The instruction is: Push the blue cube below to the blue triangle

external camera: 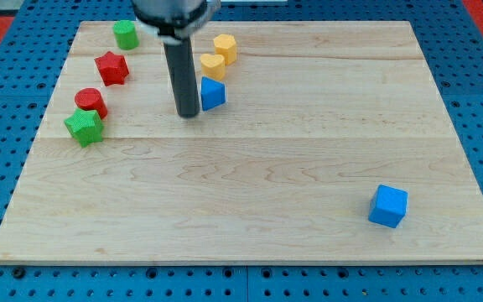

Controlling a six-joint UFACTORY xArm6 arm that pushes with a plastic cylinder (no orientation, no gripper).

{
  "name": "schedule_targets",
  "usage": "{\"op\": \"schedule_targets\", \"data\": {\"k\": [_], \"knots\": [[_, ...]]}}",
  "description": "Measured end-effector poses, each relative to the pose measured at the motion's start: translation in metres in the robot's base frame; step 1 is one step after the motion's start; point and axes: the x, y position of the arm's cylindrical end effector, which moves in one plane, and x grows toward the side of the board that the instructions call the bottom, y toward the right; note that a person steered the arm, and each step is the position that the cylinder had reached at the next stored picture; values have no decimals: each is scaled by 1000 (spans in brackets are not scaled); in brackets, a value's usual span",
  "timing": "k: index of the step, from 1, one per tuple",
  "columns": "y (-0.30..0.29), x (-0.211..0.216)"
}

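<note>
Eight blocks are counted on the wooden board. Nearest the view's bottom, the blue cube sits alone, well to the right of my tip. No claw is fitted, so nothing is held; the rod ends bare. My tip is seen just left of the blue triangle. A green star and red cylinder lie left of my tip. Farther up are noted a yellow heart, red star, yellow hexagon and green cylinder.
</note>
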Motion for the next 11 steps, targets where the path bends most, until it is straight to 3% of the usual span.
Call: {"op": "schedule_targets", "data": {"k": [1, 3, 4, 5, 6, 7, 9, 11], "knots": [[81, 38], [246, 69], [312, 111], [341, 148], [298, 189], [246, 192], [277, 178], [192, 129]]}}
